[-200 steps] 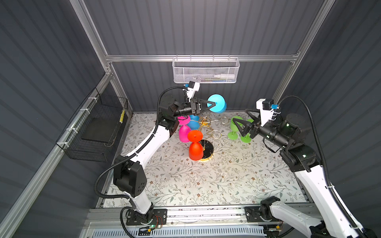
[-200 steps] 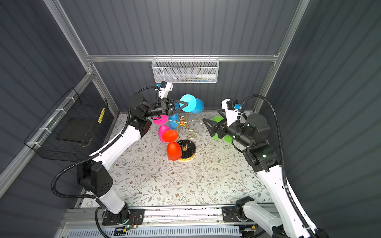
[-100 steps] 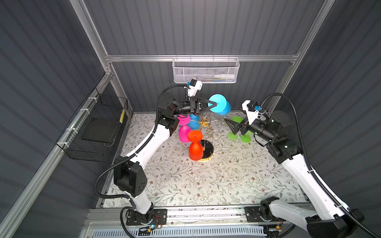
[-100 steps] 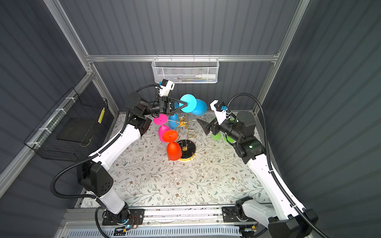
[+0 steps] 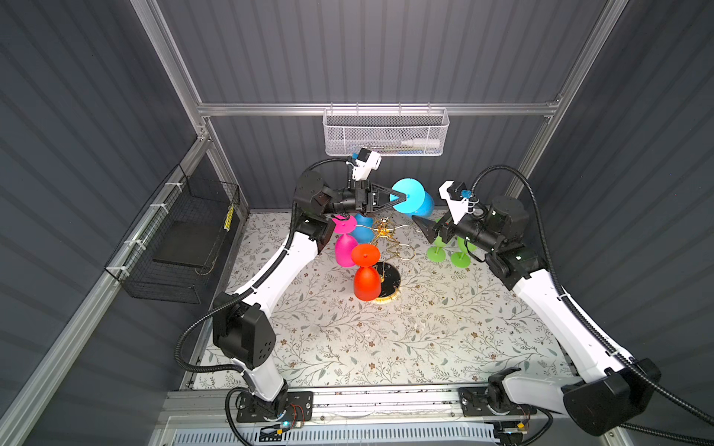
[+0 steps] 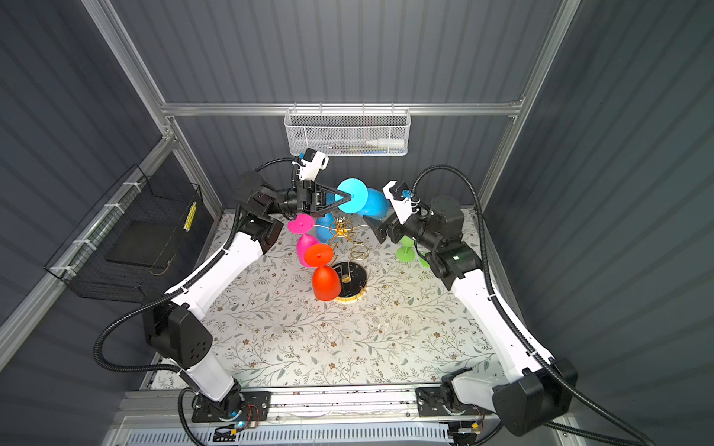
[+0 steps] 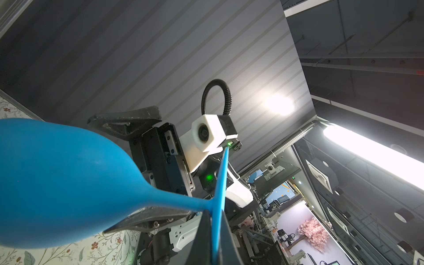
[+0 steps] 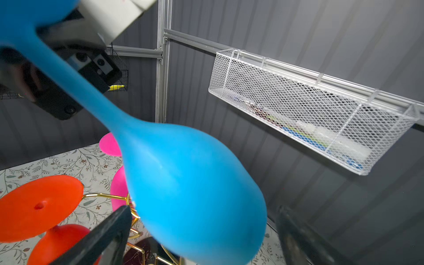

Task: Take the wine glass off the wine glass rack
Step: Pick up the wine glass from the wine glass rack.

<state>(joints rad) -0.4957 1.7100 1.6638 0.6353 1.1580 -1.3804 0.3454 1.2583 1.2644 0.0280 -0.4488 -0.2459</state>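
Note:
The blue wine glass (image 5: pixel 411 197) lies sideways in the air above the gold wine glass rack (image 5: pixel 386 239). My left gripper (image 5: pixel 403 197) is shut on the edge of its foot disc, seen edge-on between the fingers (image 7: pixel 203 236) in the left wrist view. The bowl (image 8: pixel 190 195) points toward my right arm. My right gripper (image 8: pixel 204 211) is open, one finger on each side of the bowl and neither pressing on it. In both top views it (image 6: pixel 376 226) sits just under the bowl. Pink (image 5: pixel 345 251), red (image 5: pixel 366 282) and another blue glass (image 5: pixel 363 229) hang upside down on the rack.
Two green glasses (image 5: pixel 438 251) stand on the floral mat under my right wrist. The rack's round black base (image 5: pixel 392 280) is mid-table. A white mesh basket (image 5: pixel 386 135) hangs on the back wall and a black wire basket (image 5: pixel 181 239) on the left wall.
My right arm has swung left and slightly down from the green glasses to the blue glass's bowl, jaws at full width. The left gripper carried the blue glass slightly up and right.

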